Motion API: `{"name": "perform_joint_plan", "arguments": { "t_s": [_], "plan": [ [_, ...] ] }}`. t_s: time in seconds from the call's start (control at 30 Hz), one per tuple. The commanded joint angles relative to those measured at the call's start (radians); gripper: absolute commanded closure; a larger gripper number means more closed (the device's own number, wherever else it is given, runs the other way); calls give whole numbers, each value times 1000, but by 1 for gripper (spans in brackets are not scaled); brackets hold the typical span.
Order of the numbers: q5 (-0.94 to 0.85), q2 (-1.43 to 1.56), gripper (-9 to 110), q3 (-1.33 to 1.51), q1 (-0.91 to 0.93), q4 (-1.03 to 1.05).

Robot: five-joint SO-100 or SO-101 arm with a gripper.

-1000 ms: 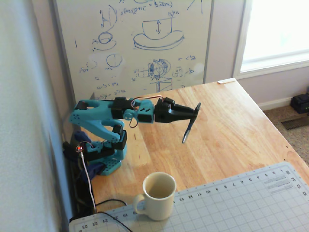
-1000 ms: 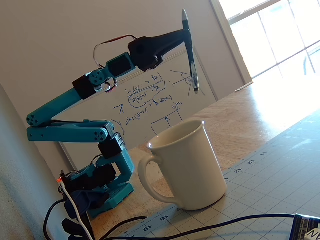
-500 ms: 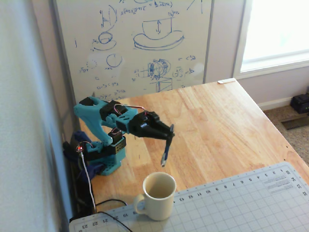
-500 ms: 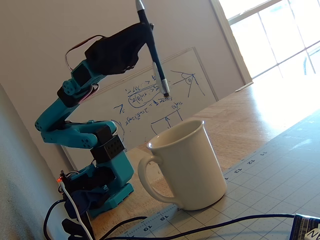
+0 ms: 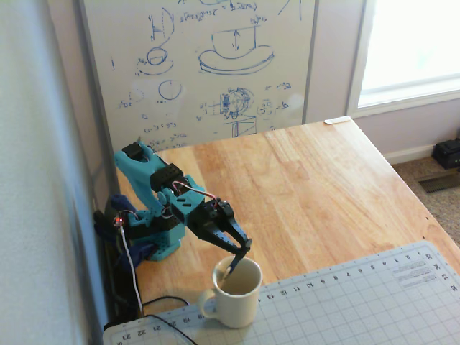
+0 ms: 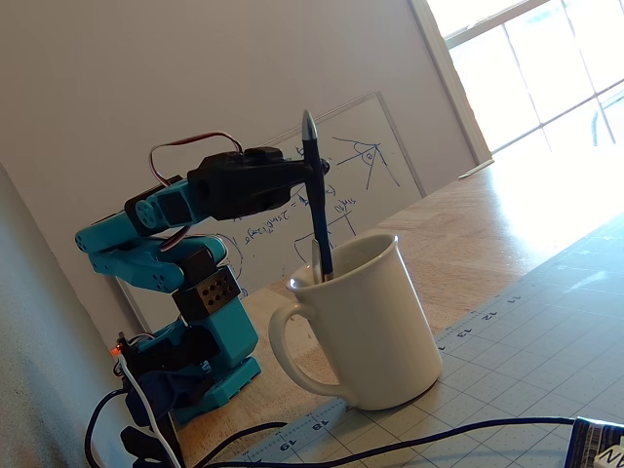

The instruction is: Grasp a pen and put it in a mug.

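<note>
The cream-white mug stands on the cutting mat's far edge, towards the left, its handle pointing left in both fixed views; it fills the foreground in a fixed view. My black gripper hangs over the mug's rim and is shut on the dark pen. In a fixed view the gripper holds the pen nearly upright, with its pointed tip up. The pen's lower end is inside the mug, behind the rim.
The teal arm base sits at the table's left edge beside a wall. A whiteboard leans behind the wooden table. A grey gridded cutting mat covers the near part. A black cable runs in front of the mug, and a white one hangs by the arm base.
</note>
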Motion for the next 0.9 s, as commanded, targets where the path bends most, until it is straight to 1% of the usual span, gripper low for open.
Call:
{"name": "perform_joint_plan", "arguments": {
  "t_s": [0.0, 0.1, 0.33, 0.43, 0.63, 0.8, 0.87],
  "plan": [
    [-11, 9, 100, -9, 3, -34],
    [-11, 9, 99, -14, 3, -34],
    [2, 28, 87, -32, 8, -37],
    [5, 28, 90, -72, -14, -37],
    [6, 11, 102, -130, -156, -37],
    [9, 21, 101, -132, -272, -29],
    [44, 23, 101, -132, -328, -25]
  ]
}}
